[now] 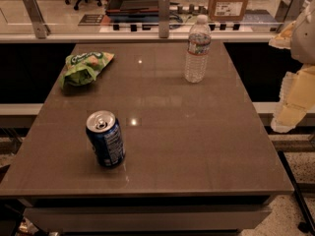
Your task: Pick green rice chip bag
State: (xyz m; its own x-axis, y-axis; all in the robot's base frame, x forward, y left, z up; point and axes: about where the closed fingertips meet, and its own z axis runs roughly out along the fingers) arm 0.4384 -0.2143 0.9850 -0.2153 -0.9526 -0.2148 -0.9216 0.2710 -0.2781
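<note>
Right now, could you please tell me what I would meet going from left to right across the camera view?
green rice chip bag → blue soda can → clear water bottle → gripper, beyond the right edge of the table.

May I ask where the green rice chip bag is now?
In camera view, the light-green foil chip bag lies far left on the brown table, behind the blue soda can; the gripper is beyond its right edge.

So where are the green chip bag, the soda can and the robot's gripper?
green rice chip bag (84,69): camera view, middle of its crumpled foil.
blue soda can (109,147): camera view, its side label.
gripper (291,113): camera view, right of the table, pale body.
</note>
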